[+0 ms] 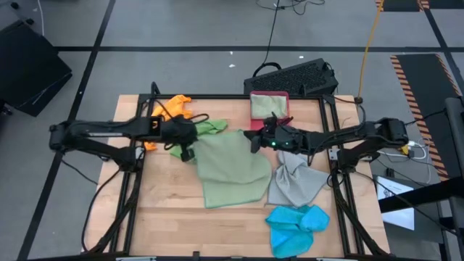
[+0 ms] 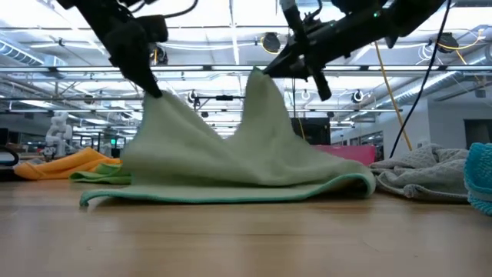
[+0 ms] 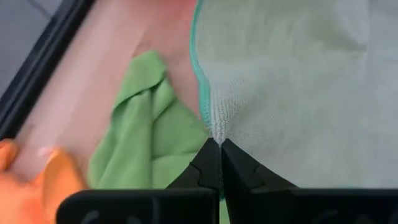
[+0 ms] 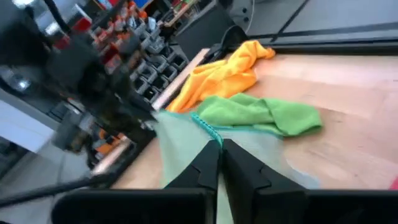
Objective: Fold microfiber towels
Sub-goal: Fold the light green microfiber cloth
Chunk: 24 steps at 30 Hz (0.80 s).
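first fold just starting

pale sage towel (image 1: pixel 235 170), frame centre, is pinched at two corners by left gripper (image 1: pixel 190 138) and right gripper (image 1: pixel 255 138). grey (image 1: pixel 293 185), blue (image 1: pixel 297 226), green (image 1: pixel 210 128), orange (image 1: pixel 172 109) towels lie crumpled.

Light: bright, overhead strips | shadows: soft | blur: right wrist background

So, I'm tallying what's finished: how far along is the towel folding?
One folded pale towel already sits on the pink-red tray. In hand: the left gripper and right gripper each pinch a corner of the sage towel. The orange, bright green, grey and blue towels lie crumpled.
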{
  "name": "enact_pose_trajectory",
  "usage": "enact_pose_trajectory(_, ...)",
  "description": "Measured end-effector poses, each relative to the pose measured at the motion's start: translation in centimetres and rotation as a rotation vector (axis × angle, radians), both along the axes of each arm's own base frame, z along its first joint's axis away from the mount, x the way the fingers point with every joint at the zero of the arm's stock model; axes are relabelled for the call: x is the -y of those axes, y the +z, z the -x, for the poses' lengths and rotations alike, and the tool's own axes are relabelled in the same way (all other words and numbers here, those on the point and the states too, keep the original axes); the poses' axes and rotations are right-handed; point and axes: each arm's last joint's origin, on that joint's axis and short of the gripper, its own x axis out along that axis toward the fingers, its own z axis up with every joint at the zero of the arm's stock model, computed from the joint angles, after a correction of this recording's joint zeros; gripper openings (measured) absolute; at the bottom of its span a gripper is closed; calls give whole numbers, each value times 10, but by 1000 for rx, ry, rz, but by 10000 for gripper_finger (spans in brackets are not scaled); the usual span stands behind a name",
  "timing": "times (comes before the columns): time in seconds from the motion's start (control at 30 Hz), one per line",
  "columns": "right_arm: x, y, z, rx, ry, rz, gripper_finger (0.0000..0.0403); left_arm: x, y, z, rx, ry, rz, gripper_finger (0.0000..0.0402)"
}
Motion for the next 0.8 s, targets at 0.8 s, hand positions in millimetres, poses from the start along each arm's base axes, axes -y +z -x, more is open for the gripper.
enact_pose_trajectory(0.8, -93, -44, -18, -470, 252, -359, 48, -21, -9, 0, -87, 87, -57, 9)
